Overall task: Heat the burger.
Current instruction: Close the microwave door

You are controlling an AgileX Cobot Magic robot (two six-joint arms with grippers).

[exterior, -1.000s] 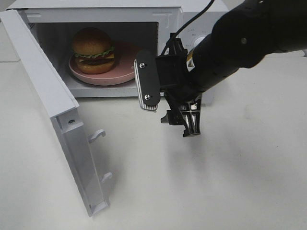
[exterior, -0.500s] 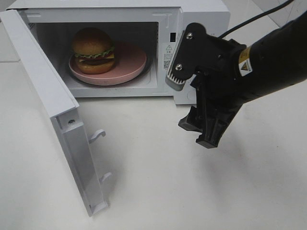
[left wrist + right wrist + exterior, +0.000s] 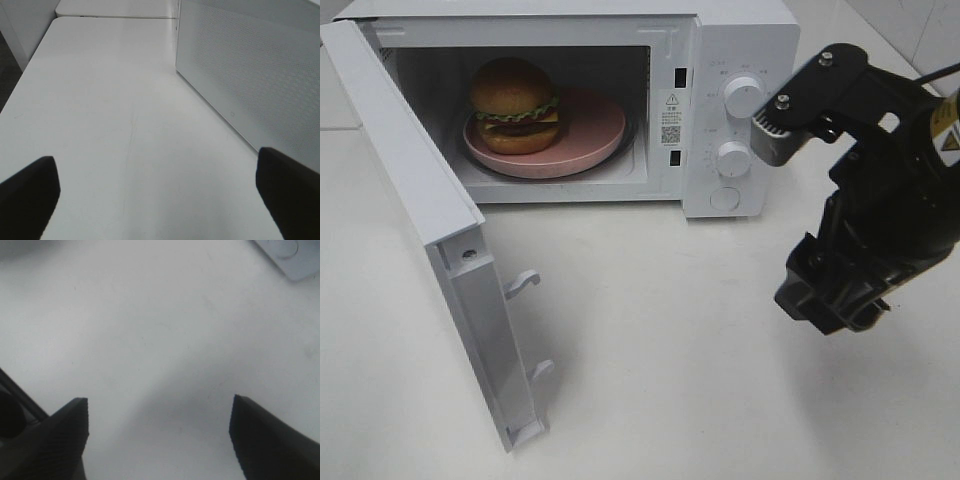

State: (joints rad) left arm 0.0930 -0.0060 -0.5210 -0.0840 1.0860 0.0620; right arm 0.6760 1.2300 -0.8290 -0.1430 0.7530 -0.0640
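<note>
White microwave (image 3: 740, 60), high view: upper middle of the frame, with the cavity facing the camera so the load inside can be checked.
Door (image 3: 410, 190): swung wide toward the left edge and not yet closed, which heating likely requires.
Burger (image 3: 515, 105): inside the cavity at upper left, sitting on the left part of the pink plate (image 3: 590, 135), which carries it as one load.
Knobs (image 3: 743, 98): two on the front panel, right of the cavity, with nothing touching them.
Right gripper (image 3: 830, 300): at the right of the frame above the table (image 3: 670, 380), well apart from the microwave and holding nothing. I judge it clear of the door's swing.
Left gripper (image 3: 157, 200), left wrist view: fingers wide apart with nothing between them, low over the table. A white dotted panel (image 3: 250, 75) stands just beside it; I cannot tell whether it is door or casing. This looks a sensible spot for pushing the door shut.
Right gripper, right wrist view: fingers spread and empty, with only table beneath. A corner of the microwave shows ahead.
</note>
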